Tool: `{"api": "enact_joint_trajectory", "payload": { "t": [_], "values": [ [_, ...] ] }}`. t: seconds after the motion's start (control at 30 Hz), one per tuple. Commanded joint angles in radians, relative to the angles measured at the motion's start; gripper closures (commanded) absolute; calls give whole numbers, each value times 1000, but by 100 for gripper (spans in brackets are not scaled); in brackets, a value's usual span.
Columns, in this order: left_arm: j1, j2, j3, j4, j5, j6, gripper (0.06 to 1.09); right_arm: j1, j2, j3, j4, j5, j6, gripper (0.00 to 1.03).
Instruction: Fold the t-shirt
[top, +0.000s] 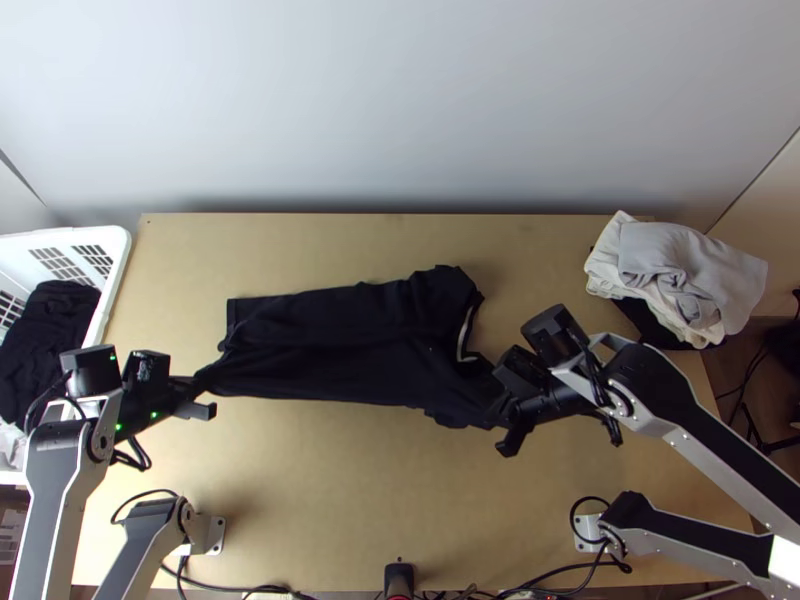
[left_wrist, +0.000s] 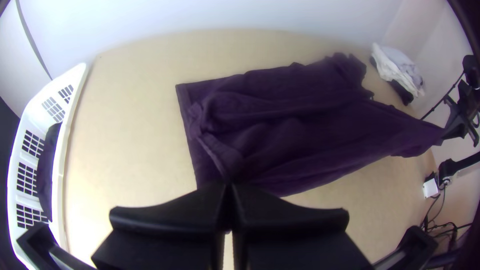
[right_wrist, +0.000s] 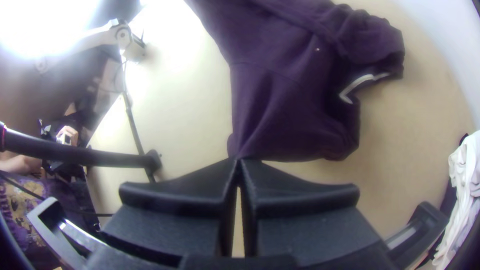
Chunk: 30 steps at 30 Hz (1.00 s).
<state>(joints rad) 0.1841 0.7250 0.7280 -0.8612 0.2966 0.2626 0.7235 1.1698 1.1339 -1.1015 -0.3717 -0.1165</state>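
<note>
Black t-shirt (top: 330, 340) between left claw (top: 197, 390) and right claw (top: 503, 405), clenched in both.

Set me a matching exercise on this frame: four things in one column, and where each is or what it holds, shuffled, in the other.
1. White basket
2. Pale clothes
3. Left gripper
4. Right gripper

A. Piled at the table's far right corner
B. Shut on the dark t-shirt, at the end with the pale strip
C. Beside the table's left edge, dark cloth inside
D. Shut on the t-shirt's end nearer the basket

Pairs: 1-C, 2-A, 3-D, 4-B
</note>
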Motion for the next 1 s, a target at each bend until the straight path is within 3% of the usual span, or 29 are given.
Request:
{"api": "enact_joint_trajectory", "payload": {
  "t": [0.0, 0.17, 0.4, 0.97],
  "values": [
    [-2, -61, -29, -50, 1, 15, 105, 13, -39, -25, -51, -13, -2, 100],
    [-9, -52, -41, -38, 3, 15, 105, -4, -45, -63, -31, -10, -11, 100],
    [-11, 42, -30, 50, 3, 27, 105, -73, 8, -59, 101, 2, -45, 100],
    [0, 513, 206, 307, 1, 27, 105, -248, 501, 371, 184, 13, -141, 100]
  ]
}}
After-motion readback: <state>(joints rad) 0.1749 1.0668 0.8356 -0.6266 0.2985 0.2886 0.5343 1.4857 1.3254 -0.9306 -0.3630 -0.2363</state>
